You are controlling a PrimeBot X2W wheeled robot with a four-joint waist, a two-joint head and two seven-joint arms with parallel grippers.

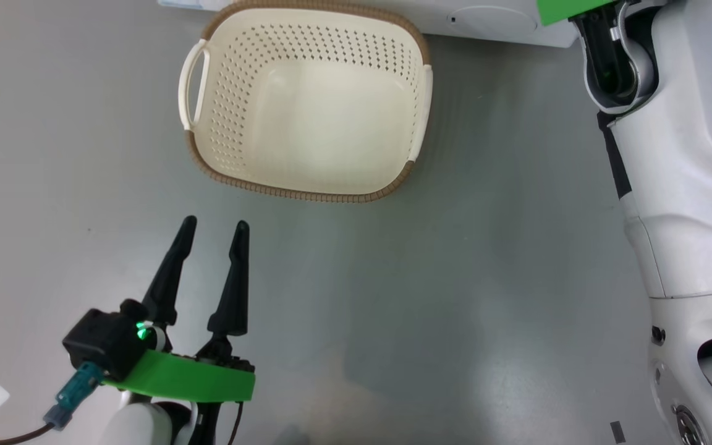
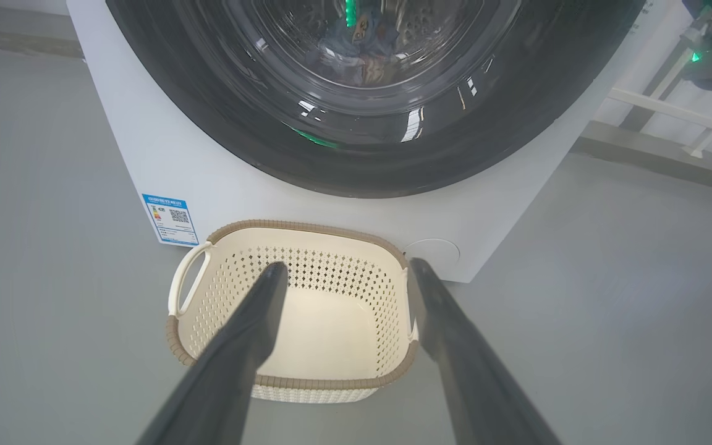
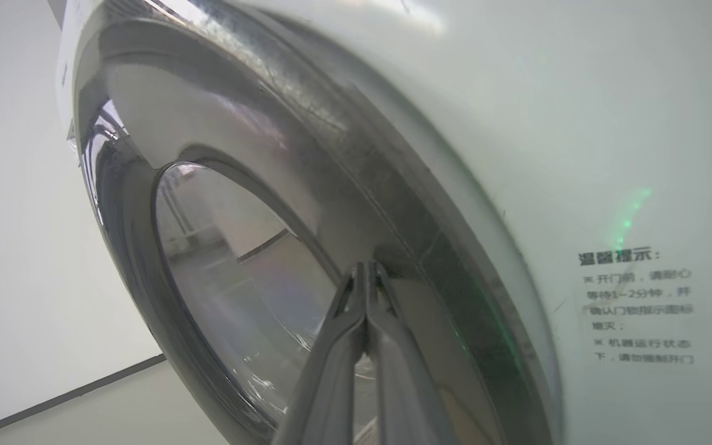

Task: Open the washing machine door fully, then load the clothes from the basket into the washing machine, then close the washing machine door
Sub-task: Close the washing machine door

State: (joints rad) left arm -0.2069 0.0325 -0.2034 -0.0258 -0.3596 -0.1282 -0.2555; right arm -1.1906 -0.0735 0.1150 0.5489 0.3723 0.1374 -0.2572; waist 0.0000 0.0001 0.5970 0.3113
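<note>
Basket: empty. Washing machine: clothes inside, door seemingly closed. Left hand: spread, nothing held. Right hand: fingers pressed together.

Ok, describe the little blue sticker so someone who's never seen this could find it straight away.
Start at the white washing machine with its black-rimmed round door. Below the door, at the front panel's lower corner just above the looped handle of the cream basket, sits the sticker. It is a blue-edged rectangle with a QR code, unlike the plain white round cap on the basket's other side.
</note>
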